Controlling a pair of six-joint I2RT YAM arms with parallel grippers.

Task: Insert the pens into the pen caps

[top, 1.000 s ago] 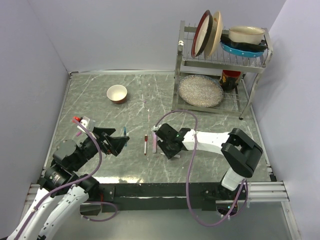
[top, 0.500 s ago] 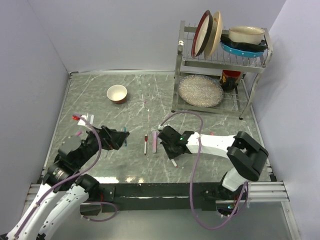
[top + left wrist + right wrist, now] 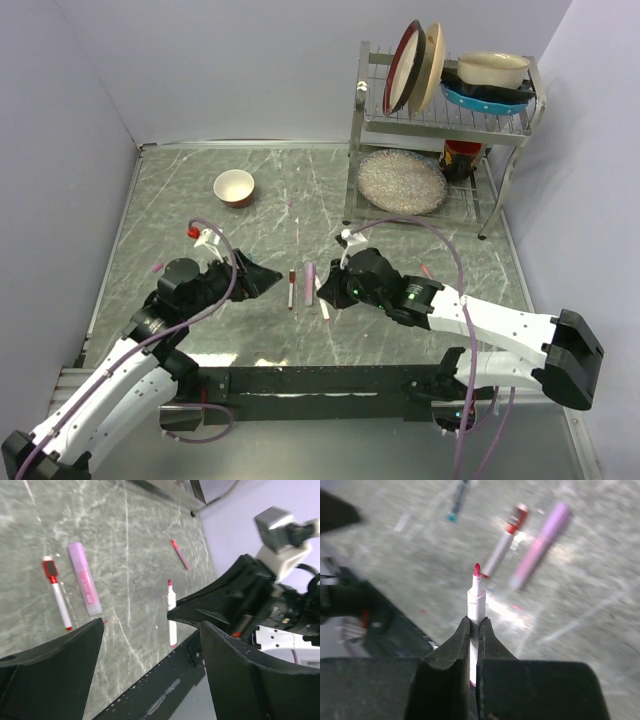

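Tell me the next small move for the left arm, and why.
Probably lower the left end effector onto the lilac cap and close. The right end effector is shut on a white pen whose reddish tip is bare. The left one hangs open and empty, and the lilac cap lies loose just ahead of it. Whether that cap fits this pen I cannot tell.

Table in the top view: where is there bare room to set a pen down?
Bare marble lies between the bowl and the dish rack, and left of the bowl. Crowded between the left gripper and right gripper: the lilac-pink pen cap and red-capped pen lie there.
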